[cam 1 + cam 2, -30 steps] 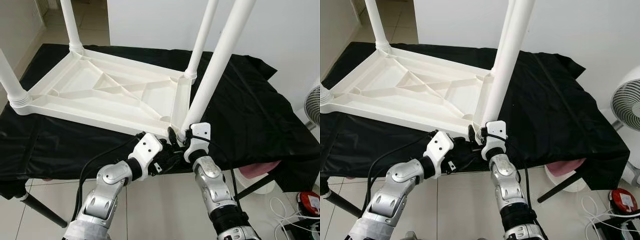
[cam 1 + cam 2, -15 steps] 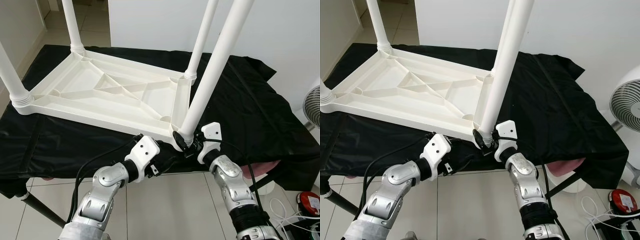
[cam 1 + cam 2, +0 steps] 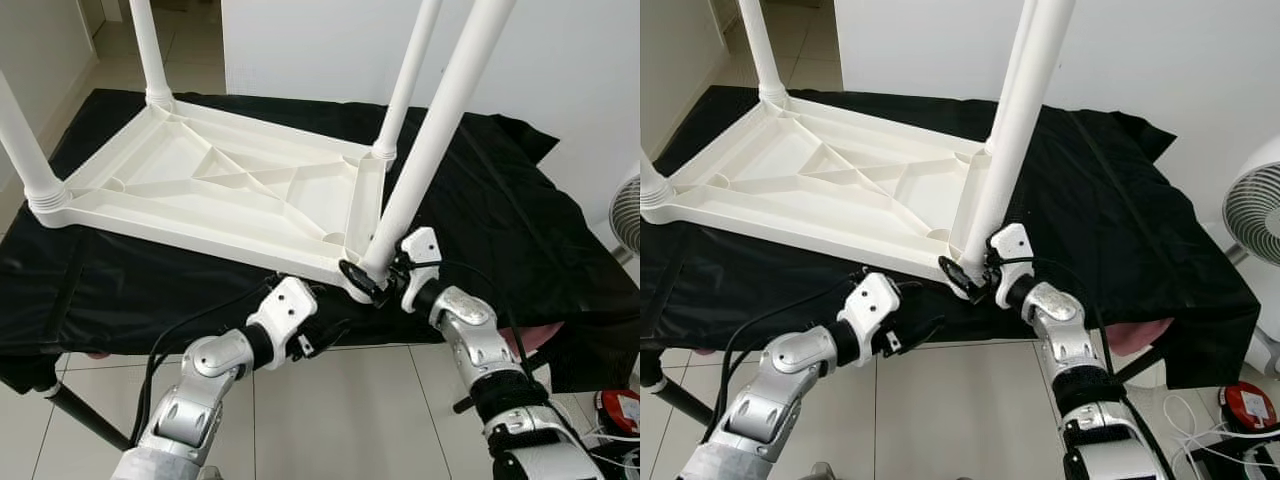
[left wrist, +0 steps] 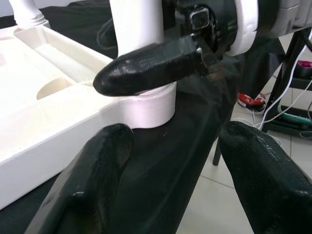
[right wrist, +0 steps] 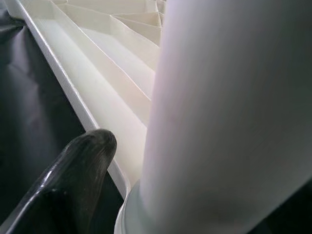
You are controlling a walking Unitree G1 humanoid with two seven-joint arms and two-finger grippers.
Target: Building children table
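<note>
A white plastic children's table (image 3: 200, 190) lies upside down on a black cloth (image 3: 500, 220), its legs pointing up. At its nearest corner stands the near-right leg (image 3: 430, 150). My right gripper (image 3: 375, 280) is open around that leg just above its socket (image 4: 151, 105); one of its fingers (image 4: 151, 66) crosses the front of the leg, and the right wrist view shows a fingertip (image 5: 73, 180) clear of the leg (image 5: 229, 107). My left gripper (image 3: 322, 330) hangs open just below the same corner at the cloth's front edge, nothing between its fingers (image 4: 92, 180).
A white fan (image 3: 1250, 210) stands at the right. A red object (image 3: 1245, 405) and white cables lie on the tiled floor there. A pink thing (image 3: 530, 340) shows under the cloth's edge. A black support leg (image 3: 80, 420) slants down at the front left.
My right arm has swung from below the corner round to the right, its gripper staying at the leg's base. My left gripper has dropped back a little from the corner.
</note>
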